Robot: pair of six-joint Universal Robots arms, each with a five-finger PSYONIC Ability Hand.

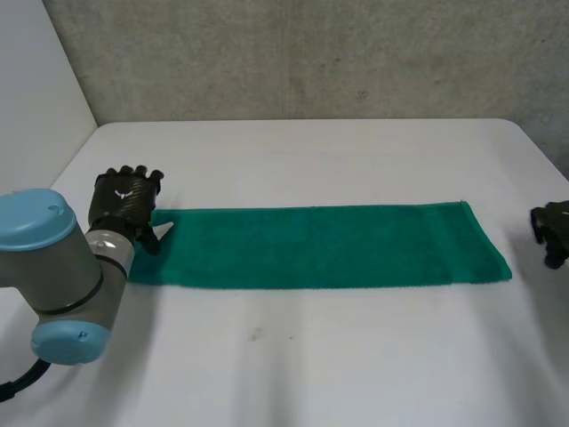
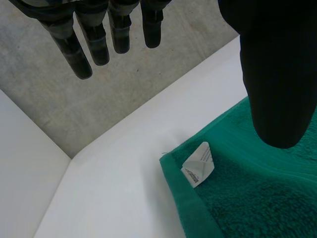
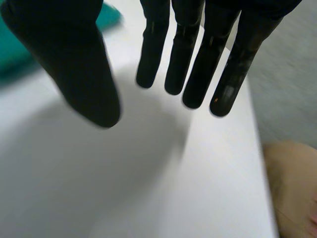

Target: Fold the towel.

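Our left hand [image 1: 127,197] and right hand [image 1: 553,229] hang open, empty, near the ends of the long green terry towel [image 1: 320,245]. A shallow pinch may catch only its white label [image 2: 198,164].

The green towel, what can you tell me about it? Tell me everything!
The towel is deep green, fluffy terry cloth with a hemmed edge. It lies flat on the white table as one long strip, running left to right. A small white label sticks up at its far left corner, where the open left hand hovers.
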